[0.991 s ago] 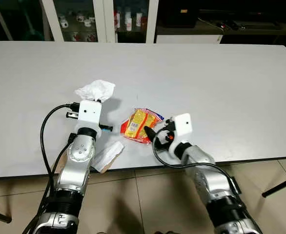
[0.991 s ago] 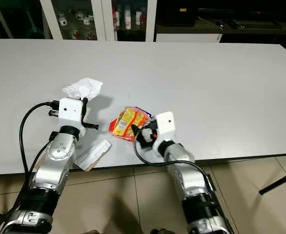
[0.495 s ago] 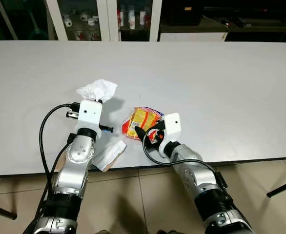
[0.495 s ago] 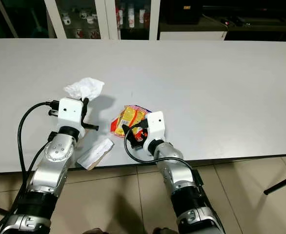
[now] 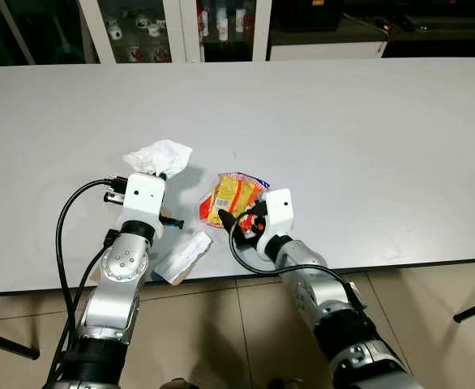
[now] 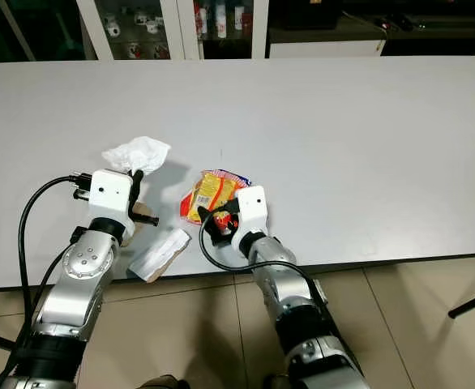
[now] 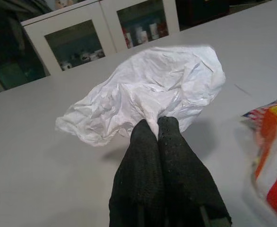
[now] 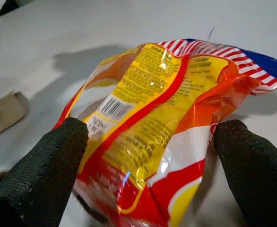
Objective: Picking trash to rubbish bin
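Big white table (image 5: 367,130), robot at its near edge, both arms up over the tabletop.

L gripper (image 7: 157,126): fingers pressed together, pinching the near edge of a crumpled white tissue (image 7: 148,92). In the head views the tissue (image 5: 158,156) is held up just beyond the L wrist's white camera block, clear of the table, its shadow on the surface apart from it.

R gripper (image 8: 150,137): jaws wide, one black finger (image 8: 48,165) on each side of a snack wrapper (image 8: 152,123), packet between them but not squeezed yet; whether the pads touch the film can't be told. Wrapper (image 5: 233,198) lies flat on the table, near the front edge, roughly centre between the two arms. It's yellow and orange/red plastic w/ a clear patch, red-white stripes and a blue corner at the far end. White barcode label visible on the side by one finger; rows of small dark print on the yellow panel, too blurry to read, no brand legible.

Also on the table: a flattened piece of white paper w/ a brown cardboard end (image 5: 181,258), lying at the front edge beside the L forearm, near the wrapper but apart from it.

Background: white-framed glass cabinet (image 5: 181,24) behind the table w/ small bottles and mugs on shelves, labels too small to read. Tiled floor (image 5: 432,324) below the table edge
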Robot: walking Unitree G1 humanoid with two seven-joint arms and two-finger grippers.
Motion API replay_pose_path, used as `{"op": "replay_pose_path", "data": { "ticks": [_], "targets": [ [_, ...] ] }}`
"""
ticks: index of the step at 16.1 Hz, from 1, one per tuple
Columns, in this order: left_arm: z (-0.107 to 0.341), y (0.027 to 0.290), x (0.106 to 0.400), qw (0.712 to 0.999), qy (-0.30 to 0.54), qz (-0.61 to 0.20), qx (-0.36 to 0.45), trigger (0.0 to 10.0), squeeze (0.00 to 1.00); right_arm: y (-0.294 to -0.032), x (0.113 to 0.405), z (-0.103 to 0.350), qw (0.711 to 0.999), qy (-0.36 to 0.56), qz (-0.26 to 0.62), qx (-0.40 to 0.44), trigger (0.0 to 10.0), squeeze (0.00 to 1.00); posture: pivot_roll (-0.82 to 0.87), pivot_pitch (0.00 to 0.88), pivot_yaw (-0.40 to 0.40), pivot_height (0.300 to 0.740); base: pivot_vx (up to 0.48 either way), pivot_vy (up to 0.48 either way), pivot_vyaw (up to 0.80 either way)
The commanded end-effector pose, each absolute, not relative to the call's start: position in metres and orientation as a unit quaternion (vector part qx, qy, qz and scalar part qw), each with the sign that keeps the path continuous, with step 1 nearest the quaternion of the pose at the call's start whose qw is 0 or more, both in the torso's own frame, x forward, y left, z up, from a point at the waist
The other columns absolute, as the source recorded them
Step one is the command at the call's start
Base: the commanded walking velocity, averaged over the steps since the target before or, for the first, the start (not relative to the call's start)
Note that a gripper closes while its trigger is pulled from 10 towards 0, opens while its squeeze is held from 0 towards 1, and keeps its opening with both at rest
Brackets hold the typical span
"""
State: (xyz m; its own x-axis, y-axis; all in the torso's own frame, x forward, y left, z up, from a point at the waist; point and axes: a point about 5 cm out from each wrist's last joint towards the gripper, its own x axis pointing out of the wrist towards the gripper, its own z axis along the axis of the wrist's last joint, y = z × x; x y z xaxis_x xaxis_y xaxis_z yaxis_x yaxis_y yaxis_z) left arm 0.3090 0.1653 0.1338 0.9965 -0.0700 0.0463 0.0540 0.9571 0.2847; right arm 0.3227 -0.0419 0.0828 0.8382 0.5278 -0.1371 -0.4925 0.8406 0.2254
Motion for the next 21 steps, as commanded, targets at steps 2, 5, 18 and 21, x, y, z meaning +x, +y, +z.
{"op": "replay_pose_path", "data": {
  "ticks": [2, 5, 18, 21],
  "targets": [
    [0.136, 0.164, 0.306, 0.988, -0.027, -0.043, 0.149, 10.0, 0.0, -0.039, 0.317, 0.069, 0.952, 0.125, 0.265, 0.089, 10.0, 0.0, 0.1, 0.158, 0.02, 0.74, 0.0, 0.0, 0.0],
    [0.138, 0.163, 0.305, 0.986, -0.025, -0.049, 0.157, 10.0, 0.0, -0.033, 0.312, 0.063, 0.949, 0.129, 0.276, 0.087, 2.2, 0.0, 0.1, 0.169, 0.03, 0.74, 0.0, 0.0, 0.0],
    [0.151, 0.153, 0.33, 0.985, -0.043, -0.061, 0.157, 10.0, 0.0, -0.043, 0.321, 0.064, 0.955, 0.117, 0.263, 0.075, 0.0, 0.0, 0.07, 0.088, 0.054, 0.74, 0.0, 0.0, 0.0],
    [0.152, 0.152, 0.334, 0.986, -0.047, -0.055, 0.151, 10.0, 0.0, -0.049, 0.326, 0.066, 0.957, 0.114, 0.256, 0.07, 0.0, 0.0, 0.06, 0.065, 0.045, 0.74, 0.0, 0.0, 0.0]
  ]
}}
